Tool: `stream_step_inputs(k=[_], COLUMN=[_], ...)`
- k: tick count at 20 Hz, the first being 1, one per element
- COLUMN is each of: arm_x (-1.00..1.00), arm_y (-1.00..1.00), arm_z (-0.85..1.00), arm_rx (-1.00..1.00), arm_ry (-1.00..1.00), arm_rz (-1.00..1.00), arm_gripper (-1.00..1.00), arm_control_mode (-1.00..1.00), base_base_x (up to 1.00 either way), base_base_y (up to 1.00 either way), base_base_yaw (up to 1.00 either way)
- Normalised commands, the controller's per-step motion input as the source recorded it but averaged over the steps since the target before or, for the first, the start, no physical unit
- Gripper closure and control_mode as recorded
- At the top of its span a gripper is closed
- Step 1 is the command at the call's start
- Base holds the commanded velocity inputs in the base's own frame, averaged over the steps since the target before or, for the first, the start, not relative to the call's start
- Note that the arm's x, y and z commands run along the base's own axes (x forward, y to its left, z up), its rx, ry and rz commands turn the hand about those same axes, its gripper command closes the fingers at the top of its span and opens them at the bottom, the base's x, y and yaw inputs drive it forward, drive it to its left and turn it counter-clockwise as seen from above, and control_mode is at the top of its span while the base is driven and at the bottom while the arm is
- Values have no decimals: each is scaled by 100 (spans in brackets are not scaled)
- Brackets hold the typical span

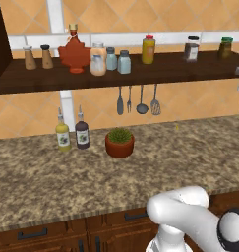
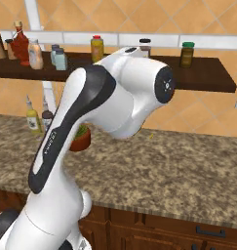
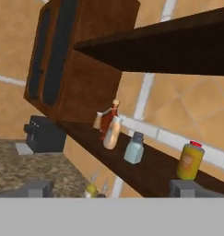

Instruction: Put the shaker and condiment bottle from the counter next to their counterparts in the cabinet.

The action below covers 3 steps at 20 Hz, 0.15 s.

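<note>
On the dark wooden cabinet shelf (image 1: 165, 69) the peach-tan condiment bottle (image 1: 97, 61) stands right beside the red maple-leaf bottle (image 1: 74, 51). Two pale blue-grey shakers (image 1: 111, 58) (image 1: 124, 62) stand together just to its right; I cannot tell which is which. In the hand view the condiment bottle (image 3: 112, 132) stands in front of the red bottle (image 3: 112, 114), with a blue-grey shaker (image 3: 134, 148) beside it. My gripper (image 3: 112, 188) is open and empty, drawn back from the shelf (image 3: 145, 173). From the right base view I see the bottle (image 2: 35, 53) and shakers (image 2: 60, 59) past the arm.
Two brown shakers (image 1: 37, 57), a yellow bottle (image 1: 148, 49) and two jars (image 1: 192, 49) share the shelf. On the counter (image 1: 180, 157) stand two thin-necked bottles (image 1: 72, 133) and a potted plant (image 1: 119, 142). Utensils (image 1: 138, 101) hang under the shelf. A dark appliance (image 3: 44, 133) sits on the counter under a wall cabinet (image 3: 81, 60).
</note>
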Motion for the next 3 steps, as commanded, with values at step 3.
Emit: stream_step_inputs(k=[3], arm_x=[-100], arm_y=[-96], arm_z=[9], arm_rx=[0], arm_ry=[-15], arm_rz=[4], arm_gripper=[-100], arm_control_mode=[-100], base_base_x=[0], base_base_y=[0], base_base_yaw=[0])
